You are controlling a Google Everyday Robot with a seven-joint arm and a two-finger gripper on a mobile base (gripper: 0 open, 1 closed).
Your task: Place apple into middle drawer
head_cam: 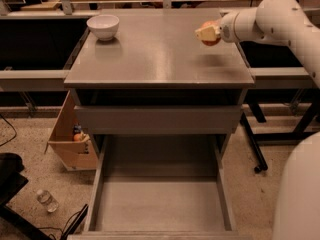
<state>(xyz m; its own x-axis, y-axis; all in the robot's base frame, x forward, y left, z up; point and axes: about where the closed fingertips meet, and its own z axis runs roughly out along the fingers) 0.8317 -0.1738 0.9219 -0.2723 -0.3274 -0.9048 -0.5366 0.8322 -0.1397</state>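
The apple (212, 37), small and red-orange, is held in my gripper (207, 33) a little above the right rear part of the grey cabinet top (155, 54). The gripper's cream fingers are shut on the apple and hide its left side. My white arm reaches in from the right. The middle drawer (160, 204) stands pulled out at the bottom of the view, a wide grey box with low side walls and nothing on its floor. It lies well below and in front of the gripper.
A white bowl (103, 26) sits at the top's back left corner. A shut drawer front (157, 119) lies under the top. A cardboard box (70, 141) and a water bottle (46, 200) are on the floor at left. My white body (305, 194) fills the lower right.
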